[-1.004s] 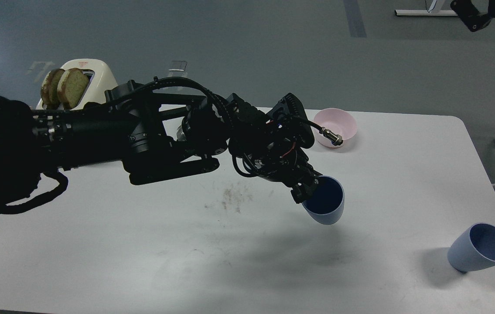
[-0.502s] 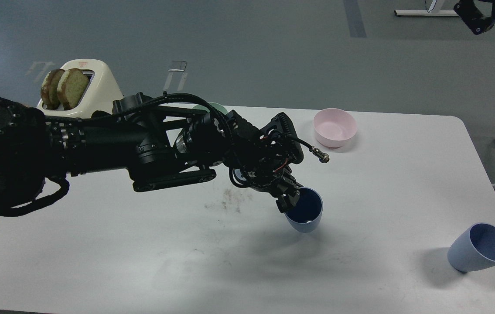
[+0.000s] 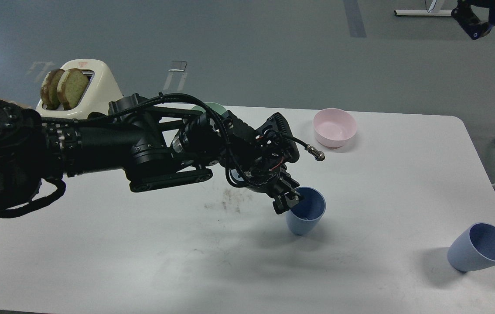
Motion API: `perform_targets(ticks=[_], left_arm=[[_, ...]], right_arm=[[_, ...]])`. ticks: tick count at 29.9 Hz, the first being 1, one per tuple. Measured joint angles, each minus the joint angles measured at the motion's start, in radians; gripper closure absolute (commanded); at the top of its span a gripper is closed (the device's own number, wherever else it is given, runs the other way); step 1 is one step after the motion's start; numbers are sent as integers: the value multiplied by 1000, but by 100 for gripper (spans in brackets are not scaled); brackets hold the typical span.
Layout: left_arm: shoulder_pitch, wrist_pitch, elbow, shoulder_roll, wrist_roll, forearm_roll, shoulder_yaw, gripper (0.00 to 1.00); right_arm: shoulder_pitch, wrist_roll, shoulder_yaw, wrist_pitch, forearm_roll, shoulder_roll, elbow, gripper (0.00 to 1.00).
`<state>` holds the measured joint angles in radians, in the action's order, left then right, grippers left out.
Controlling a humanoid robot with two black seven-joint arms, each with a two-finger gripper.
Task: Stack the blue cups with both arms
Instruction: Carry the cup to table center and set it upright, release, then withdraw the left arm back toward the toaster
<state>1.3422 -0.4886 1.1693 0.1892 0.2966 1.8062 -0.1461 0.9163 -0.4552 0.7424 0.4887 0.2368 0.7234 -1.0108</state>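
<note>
The left pincer [image 3: 290,199] has opened at the rim of a blue cup [image 3: 305,212], on the tabletop [image 3: 387,183]. The right pincer [image 3: 469,17] is too cropped to judge

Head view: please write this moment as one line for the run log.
left gripper: opened at rim of centre blue cup | cup: upright on table | second blue cup: right edge, untouched | right gripper: partly visible, top right corner | stack: not done

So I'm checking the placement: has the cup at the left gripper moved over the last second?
Yes. The blue cup went left and down toward the table, away from the pink bowl, then released by the left gripper.
</note>
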Motion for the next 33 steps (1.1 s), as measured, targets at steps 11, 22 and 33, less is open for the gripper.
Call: perform_targets(ticks=[11,22,33], left_arm=[[110,0,12,73,0,-261,82,2],[14,0,-90,165,-15,-636,370,2],[-137,119,-169,252,-10,-925,563,2]], right_arm=[[-2,0,-2,0,8,24,-8,0],[-13,-25,-67,0,344,183,-132,0],[-22,-34,-223,0,715,454,-265,0]])
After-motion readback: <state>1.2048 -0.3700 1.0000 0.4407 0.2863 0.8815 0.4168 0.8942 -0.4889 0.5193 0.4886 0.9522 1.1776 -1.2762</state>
